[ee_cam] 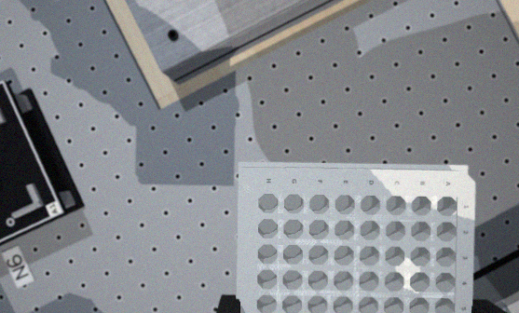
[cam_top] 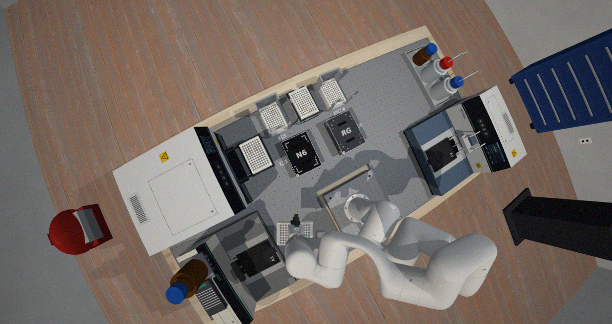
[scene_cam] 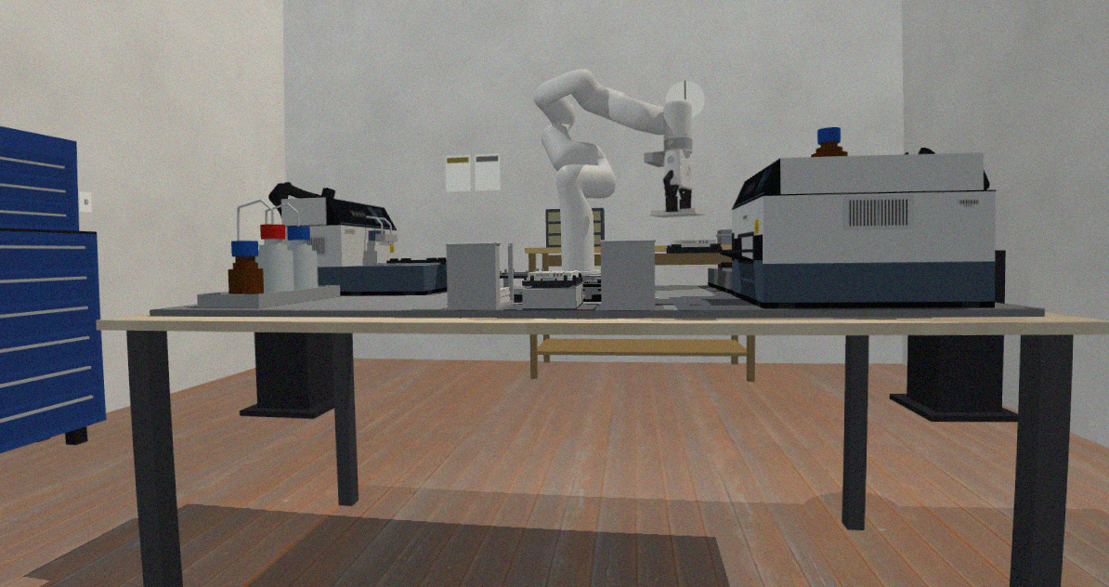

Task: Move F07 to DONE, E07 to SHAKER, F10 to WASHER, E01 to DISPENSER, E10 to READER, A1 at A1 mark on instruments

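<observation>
My gripper (cam_top: 294, 226) (scene_cam: 676, 204) (ee_cam: 354, 308) is shut on a white well plate (cam_top: 282, 233) (scene_cam: 676, 213) (ee_cam: 354, 242) and holds it flat, well above the grey pegboard deck (cam_top: 385, 107) (ee_cam: 307, 116). I cannot read the plate's label. In the wrist view, column 1 and row A sit at the plate's right corner. The plate hangs just beside an instrument with an empty black nest marked A1 (cam_top: 257, 259). Another plate (cam_top: 255, 154) sits in the nest of the big white instrument. Three more plates (cam_top: 273, 116) (cam_top: 303, 101) (cam_top: 331, 91) stand along the far edge.
The black N6 nest (cam_top: 302, 153) (ee_cam: 9, 163) and the RG nest (cam_top: 346, 132) are empty. The arm's wood-edged base plate (cam_top: 342, 180) (ee_cam: 191, 79) lies close by. A blue-grey instrument with an empty nest (cam_top: 441, 157) stands at the right, with bottles (cam_top: 441, 67) behind it.
</observation>
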{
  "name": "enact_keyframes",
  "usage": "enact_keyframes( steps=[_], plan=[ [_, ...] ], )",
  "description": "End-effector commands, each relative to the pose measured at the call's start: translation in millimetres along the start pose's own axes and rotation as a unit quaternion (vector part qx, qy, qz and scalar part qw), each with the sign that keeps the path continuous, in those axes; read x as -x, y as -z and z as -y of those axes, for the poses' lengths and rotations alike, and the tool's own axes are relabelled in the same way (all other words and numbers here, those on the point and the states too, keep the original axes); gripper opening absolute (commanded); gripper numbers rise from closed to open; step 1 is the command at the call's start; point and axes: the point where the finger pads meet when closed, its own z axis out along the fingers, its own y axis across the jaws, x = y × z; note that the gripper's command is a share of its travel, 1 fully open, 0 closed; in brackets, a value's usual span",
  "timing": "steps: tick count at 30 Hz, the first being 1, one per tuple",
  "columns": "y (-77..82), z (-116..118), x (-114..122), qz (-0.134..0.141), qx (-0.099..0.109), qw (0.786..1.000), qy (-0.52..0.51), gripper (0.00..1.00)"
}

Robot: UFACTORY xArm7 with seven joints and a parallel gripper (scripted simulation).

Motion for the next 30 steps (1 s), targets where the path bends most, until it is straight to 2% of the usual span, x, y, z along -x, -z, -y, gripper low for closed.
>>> enact_keyframes(
  steps=[1,3,16,30],
  plan=[
    [1.4,-10,1,0.002,0.000,1.000,0.016,0.00],
    [1.4,-10,1,0.002,0.000,1.000,0.016,0.00],
    [1.4,-53,-3,0.002,0.000,0.999,0.053,0.00],
    [1.4,-78,28,0.002,0.000,0.993,0.119,0.00]
  ],
)
